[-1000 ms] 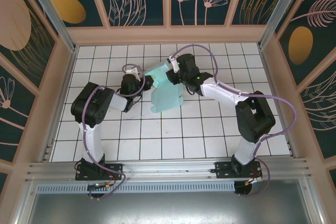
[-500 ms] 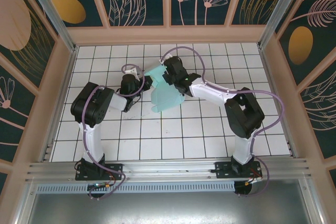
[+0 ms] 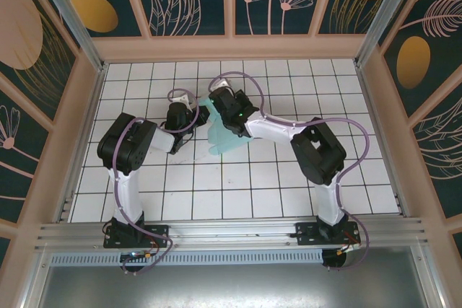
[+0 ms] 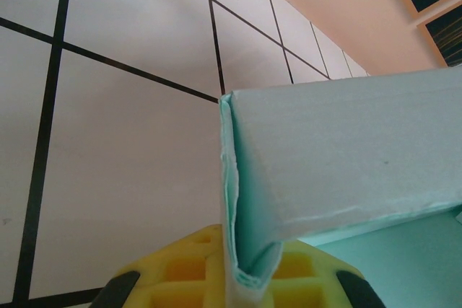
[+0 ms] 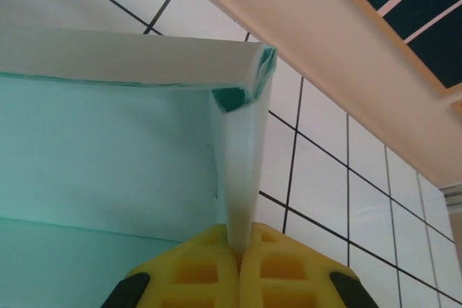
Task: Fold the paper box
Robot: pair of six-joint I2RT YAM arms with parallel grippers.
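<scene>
The right gripper (image 5: 239,254) is closed. Its yellow pads (image 5: 195,272) are pressed together on a thin upright wall of the paper box (image 5: 108,142). In the right wrist view that wall rises straight from the pad seam to a folded corner. There it meets a pale panel running off to the left. The mint inner face of the box lies left of the pinched wall.

The left gripper (image 4: 249,272) is likewise closed, its yellow pads (image 4: 180,275) clamped on a doubled, creased edge of the paper box (image 4: 346,149). In the left wrist view a broad pale panel runs from that crease to the right, with a mint surface below it at lower right.

From the top external view, we record the left gripper (image 3: 195,113) and the right gripper (image 3: 216,100) close together over the far middle of the white tiled table (image 3: 216,192). The left gripper comes in from the left, and the right arm reaches across from the right. The paper box (image 3: 232,138) has its far-left end at the two grippers. The rest extends toward the near right, partly covered by the right arm. We cannot tell whether it touches the tiles. A peach wooden border (image 3: 231,47) closes the far side of the table.
</scene>
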